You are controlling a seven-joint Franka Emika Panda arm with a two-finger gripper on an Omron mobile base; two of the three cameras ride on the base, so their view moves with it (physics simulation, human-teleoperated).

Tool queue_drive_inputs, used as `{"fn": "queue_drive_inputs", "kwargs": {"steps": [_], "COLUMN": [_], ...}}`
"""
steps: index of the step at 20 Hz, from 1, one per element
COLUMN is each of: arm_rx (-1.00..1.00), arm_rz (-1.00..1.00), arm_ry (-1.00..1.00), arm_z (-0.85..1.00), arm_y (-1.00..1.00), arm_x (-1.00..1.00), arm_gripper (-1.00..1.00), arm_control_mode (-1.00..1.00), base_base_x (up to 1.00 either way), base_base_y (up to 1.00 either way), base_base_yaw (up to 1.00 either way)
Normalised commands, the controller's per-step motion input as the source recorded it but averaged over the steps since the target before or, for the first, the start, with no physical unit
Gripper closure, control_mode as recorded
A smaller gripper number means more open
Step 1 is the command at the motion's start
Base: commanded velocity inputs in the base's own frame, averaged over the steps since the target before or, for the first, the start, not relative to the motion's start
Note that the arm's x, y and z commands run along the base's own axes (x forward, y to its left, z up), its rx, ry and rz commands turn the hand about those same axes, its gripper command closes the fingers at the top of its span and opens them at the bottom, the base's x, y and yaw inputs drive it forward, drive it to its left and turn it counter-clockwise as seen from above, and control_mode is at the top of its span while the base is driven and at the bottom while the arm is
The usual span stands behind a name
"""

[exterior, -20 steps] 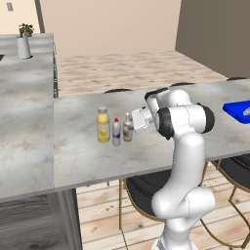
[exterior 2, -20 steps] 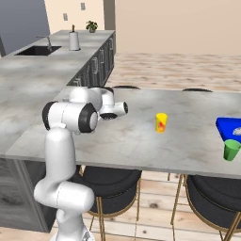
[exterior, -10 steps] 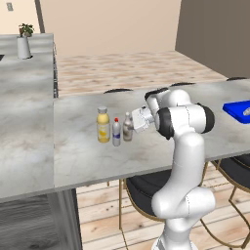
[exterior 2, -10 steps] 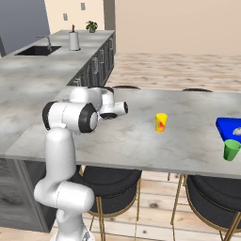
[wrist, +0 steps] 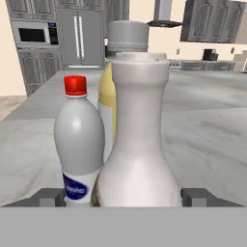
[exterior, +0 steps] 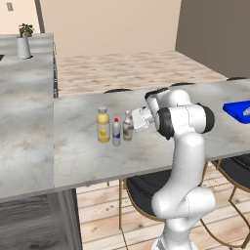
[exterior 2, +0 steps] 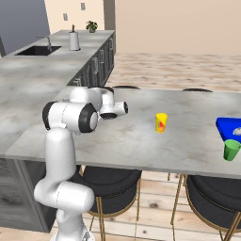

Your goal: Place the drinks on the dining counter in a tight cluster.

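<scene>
Three small bottles standing upright in a tight row on the long light-grey marbled dining counter (exterior: 83, 156) — from left to right in the left base view: wide yellow bottle with pale cap (exterior: 103, 125), slim silver-grey bottle with red cap (exterior: 116, 132), slim brown-and-white bottle (exterior: 128, 126). Neighbouring bottles just beside one another, touching or nearly so; cannot tell which. Two-finger hand (exterior: 134, 122) of the white arm level with the brown-and-white bottle, on its right side in the left base view. In the hand view: brown-and-white bottle (wrist: 137, 140) close and central, between the two dark fingertips (wrist: 48, 197), which stand apart with a gap on the left side of the bottle's body — spread wide, not clamped on it. Red-capped bottle (wrist: 79, 140) to its left there, yellow bottle (wrist: 108, 103) behind both. Farther along the same counter in the right base view: small yellow cup (exterior 2: 161, 122), green cup (exterior 2: 231, 149), blue tray (exterior 2: 226, 127).
</scene>
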Motion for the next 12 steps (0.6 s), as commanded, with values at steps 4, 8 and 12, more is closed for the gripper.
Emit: {"fn": "queue_drive_inputs", "kwargs": {"steps": [4,8,12], "arm_rx": [0.00,0.00,0.00], "arm_rz": [0.00,0.00,0.00], "arm_ry": [0.00,0.00,0.00], "arm_z": [0.00,0.00,0.06], "arm_y": [0.00,-0.01,-0.13], "arm_x": [0.00,0.00,0.00], "arm_gripper": [-1.00,-1.00,-1.00], "arm_control_mode": [-1.00,-1.00,-1.00], "base_base_x": [0.00,0.00,0.00], "base_base_y": [0.00,0.00,0.00], "base_base_yaw": [0.00,0.00,0.00]}}
